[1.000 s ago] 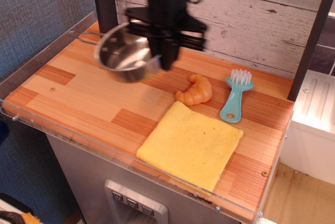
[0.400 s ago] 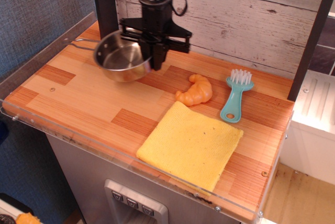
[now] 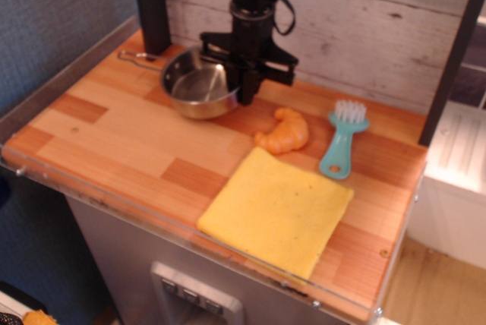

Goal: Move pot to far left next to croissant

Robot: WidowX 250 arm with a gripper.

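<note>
The pot (image 3: 199,88), a shiny steel saucepan, sits low at the back of the wooden table (image 3: 114,135); I cannot tell if it touches it. Its thin wire handle (image 3: 140,57) points left. My black gripper (image 3: 244,91) comes straight down and is shut on the pot's right rim. The orange croissant (image 3: 285,131) lies on the table just right of and in front of the pot, a short gap away.
A teal brush (image 3: 342,141) with white bristles lies right of the croissant. A flat yellow cloth (image 3: 277,211) lies at the front. A dark post (image 3: 150,6) stands behind the pot's handle. A clear rim (image 3: 152,215) edges the table.
The gripper has carried the pot to the right and down, from tilted in the air to level and low near the croissant.
</note>
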